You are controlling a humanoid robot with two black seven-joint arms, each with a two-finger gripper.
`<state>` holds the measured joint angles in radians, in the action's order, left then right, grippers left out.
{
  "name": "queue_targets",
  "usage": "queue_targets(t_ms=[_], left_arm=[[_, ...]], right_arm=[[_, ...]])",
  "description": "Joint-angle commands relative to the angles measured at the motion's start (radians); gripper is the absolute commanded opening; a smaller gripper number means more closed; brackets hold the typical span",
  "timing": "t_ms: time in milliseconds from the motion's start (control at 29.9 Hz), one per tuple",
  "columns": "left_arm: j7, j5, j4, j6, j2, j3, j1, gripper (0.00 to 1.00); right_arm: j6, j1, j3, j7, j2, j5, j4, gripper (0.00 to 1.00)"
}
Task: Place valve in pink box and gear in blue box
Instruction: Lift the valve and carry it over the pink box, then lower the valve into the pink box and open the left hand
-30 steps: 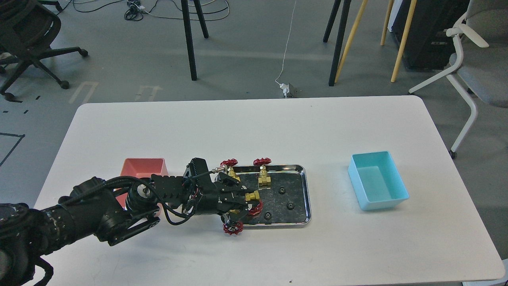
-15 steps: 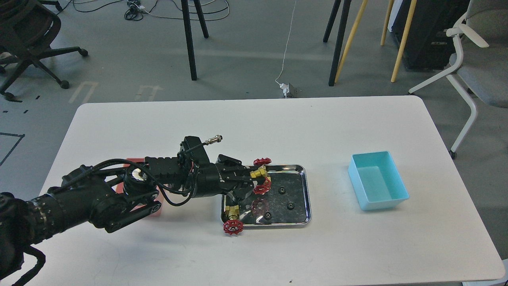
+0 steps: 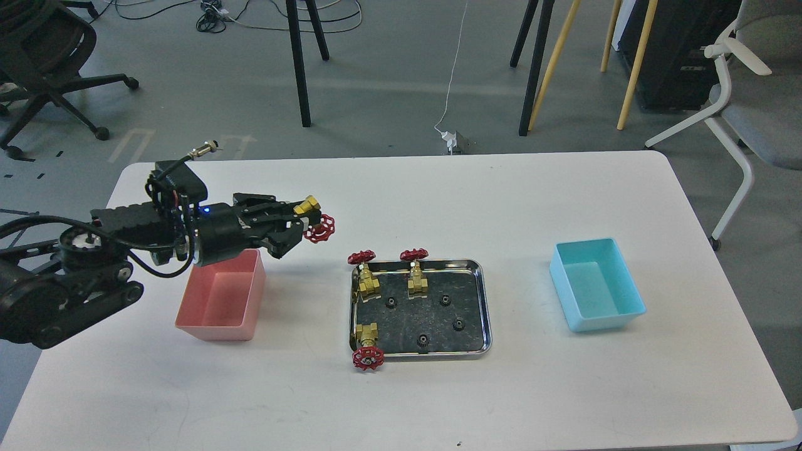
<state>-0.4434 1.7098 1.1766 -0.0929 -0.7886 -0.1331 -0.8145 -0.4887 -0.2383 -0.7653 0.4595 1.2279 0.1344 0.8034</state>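
- Landmark: steel tray (image 3: pixel 482 300) on the white surface (image 3: pixel 401 401). All places below are relative to it.
- Nearest me, at the tray's near-left corner: one valve lying down (image 3: pixel 367 346), red wheel hanging over the rim onto the surface. Untouched in the last second.
- Inside the tray: four black gears, e.g. the near one (image 3: pixel 423 340), all in place. None in the blue box (image 3: pixel 595 285), which sits well right of the tray and looks empty.
- Tray's far-left rim: two valves lying down and (image 3: pixel 415 273). Both were partly hidden by my arm a second ago, now in plain sight.
- Pink box (image 3: pixel 223 293): left of the tray, well apart. It looks empty.
- What changed: a second ago my left pincer (image 3: pixel 299 220) was down in the tray on a valve. It has since lifted out and swung left and far.
- Now: left pincer is clamped on the carried valve (image 3: pixel 315 220), brass body between the fingers, red wheel pointing back toward the tray. It hangs above the surface, between the tray and the pink box, just past the box's far-right corner.
- Meaning: pick is done, transfer partway. My read: pull a bit further left and nearer so the valve is over the box's opening, then release.
- Risk: release here would miss the box.
- Right pincer: not in frame.
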Motion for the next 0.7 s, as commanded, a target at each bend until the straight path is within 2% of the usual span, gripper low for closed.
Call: queue_targets(t_ms=[0, 167, 301, 502, 669], left_arm=[[0.002, -0.013, 0.055, 0.001, -0.118, 0.004, 0.038, 0.18], [0.011, -0.012, 0.061, -0.002, -0.175, 0.010, 0.092, 0.18], [0.051, -0.004, 0.037, -0.011, -0.170, 0.007, 0.129, 0.18], [0.052, -0.002, -0.046, -0.045, -0.166, 0.010, 0.159, 0.18], [0.054, -0.006, -0.051, -0.064, -0.146, 0.010, 0.198, 0.19]], right_arm=[[0.000, -0.025, 0.001, -0.002, -0.013, 0.028, 0.000, 0.99], [0.000, -0.038, 0.000, -0.002, -0.028, 0.050, 0.004, 0.99], [0.000, -0.042, 0.000, -0.004, -0.031, 0.050, 0.005, 0.99], [0.000, -0.055, 0.001, -0.004, -0.030, 0.050, 0.005, 0.99], [0.000, -0.068, 0.001, -0.018, -0.030, 0.062, 0.005, 0.99]])
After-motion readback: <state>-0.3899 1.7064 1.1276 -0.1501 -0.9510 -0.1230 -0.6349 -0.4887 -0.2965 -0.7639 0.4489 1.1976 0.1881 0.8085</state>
